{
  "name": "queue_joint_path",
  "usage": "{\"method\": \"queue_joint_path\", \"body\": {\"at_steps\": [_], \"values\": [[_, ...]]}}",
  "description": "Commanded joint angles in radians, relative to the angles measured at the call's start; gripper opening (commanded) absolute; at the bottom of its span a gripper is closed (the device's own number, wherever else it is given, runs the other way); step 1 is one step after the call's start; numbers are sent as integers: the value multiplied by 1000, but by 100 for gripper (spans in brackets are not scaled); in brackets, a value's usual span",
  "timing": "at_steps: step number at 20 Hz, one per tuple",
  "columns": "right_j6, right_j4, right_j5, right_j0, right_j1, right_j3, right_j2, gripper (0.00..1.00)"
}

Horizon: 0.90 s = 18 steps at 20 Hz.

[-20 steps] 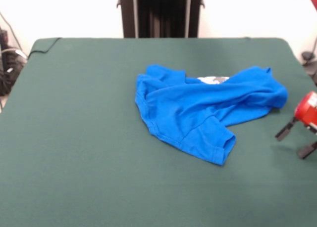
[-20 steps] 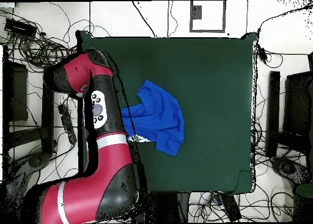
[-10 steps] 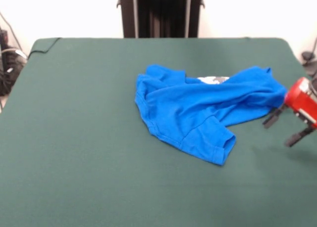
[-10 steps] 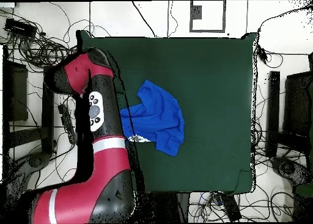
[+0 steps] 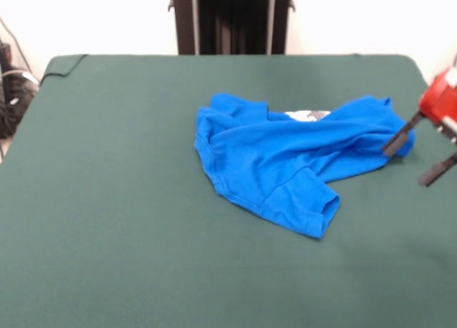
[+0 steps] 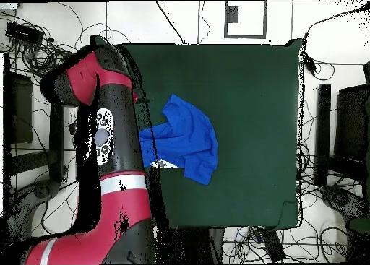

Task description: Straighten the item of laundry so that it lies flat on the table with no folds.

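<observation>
The open pincer [image 5: 421,156] is hovering at the T-shirt's [image 5: 285,160] three o'clock end, near the table's right edge, and I'm guessing a shallow pinch there risks dragging the crumpled heap sideways without unfolding it.

Your front view looks across the green table [image 5: 107,199] from its near edge at a shallow downward angle, close enough that the near corners are cut off. Your overhead view looks straight down from farther off, taking in the whole table [image 6: 246,74] and the cabled floor around it. Both share the tabletop and the crumpled blue T-shirt [image 5: 285,156] [image 6: 184,139], turned half round between them.
</observation>
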Motion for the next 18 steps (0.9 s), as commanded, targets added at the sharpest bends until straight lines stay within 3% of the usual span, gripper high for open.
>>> {"method": "queue_joint_path", "body": {"at_steps": [1,8,18], "values": [[105,23,-65,-19,-5,174,1,100],[106,-41,-191,-45,49,179,-30,100],[58,-41,-300,-88,75,203,-46,100]]}}
